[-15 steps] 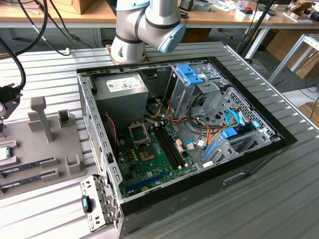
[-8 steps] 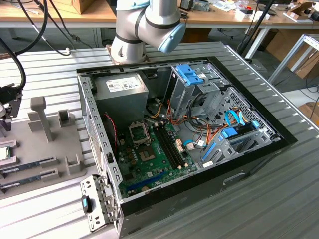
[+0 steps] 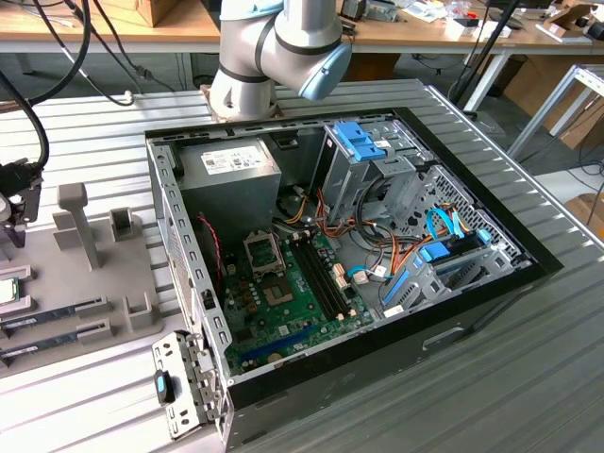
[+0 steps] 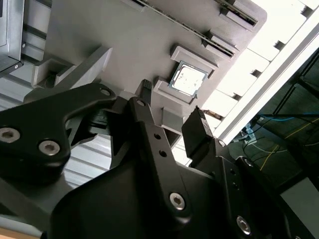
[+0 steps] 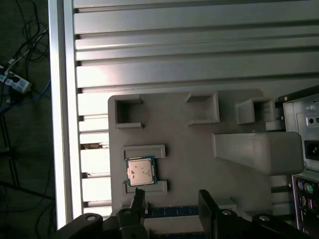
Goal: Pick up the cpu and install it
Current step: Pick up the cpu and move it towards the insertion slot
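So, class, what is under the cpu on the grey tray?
The cpu lies flat on the grey tray, between two raised grey brackets. The patch of tray directly beneath the chip is covered, so its surface cannot be seen.

An open computer case point(image 3: 444, 344) lies on a ribbed metal table point(image 3: 510, 406). Inside it, a grey power supply box point(image 3: 231, 175) sits at the far corner on the exterior view's left. A green motherboard point(image 3: 283, 307) lies nearer, and a metal drive cage point(image 3: 392, 184) with a blue latch point(image 3: 363, 142) stands to the exterior view's right. To the exterior view's left of the case, a grey holder tray point(image 3: 109, 274) carries long memory sticks point(image 3: 47, 314). Wooden benches point(image 3: 94, 28) stand far behind.
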Controlling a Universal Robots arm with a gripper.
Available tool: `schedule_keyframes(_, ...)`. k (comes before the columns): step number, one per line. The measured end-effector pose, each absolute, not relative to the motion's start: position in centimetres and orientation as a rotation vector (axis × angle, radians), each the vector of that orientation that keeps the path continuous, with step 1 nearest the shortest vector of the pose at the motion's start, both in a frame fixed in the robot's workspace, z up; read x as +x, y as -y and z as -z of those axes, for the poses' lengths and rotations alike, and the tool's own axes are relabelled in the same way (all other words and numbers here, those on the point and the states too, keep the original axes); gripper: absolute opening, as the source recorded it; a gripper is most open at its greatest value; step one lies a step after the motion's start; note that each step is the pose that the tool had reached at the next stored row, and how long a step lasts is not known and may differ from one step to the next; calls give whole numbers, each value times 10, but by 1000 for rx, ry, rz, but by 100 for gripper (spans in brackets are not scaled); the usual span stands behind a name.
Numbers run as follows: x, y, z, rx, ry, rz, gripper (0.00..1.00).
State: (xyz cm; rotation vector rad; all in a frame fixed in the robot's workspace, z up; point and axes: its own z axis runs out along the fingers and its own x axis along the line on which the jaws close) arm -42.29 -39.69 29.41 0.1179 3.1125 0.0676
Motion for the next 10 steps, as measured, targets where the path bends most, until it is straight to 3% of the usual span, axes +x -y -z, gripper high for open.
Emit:
schedule_keyframes(1,-423,397,-294,118,-3113,-68,62)
schedule_keyframes(10,-424,397,-288,118,-3112,-68,62)
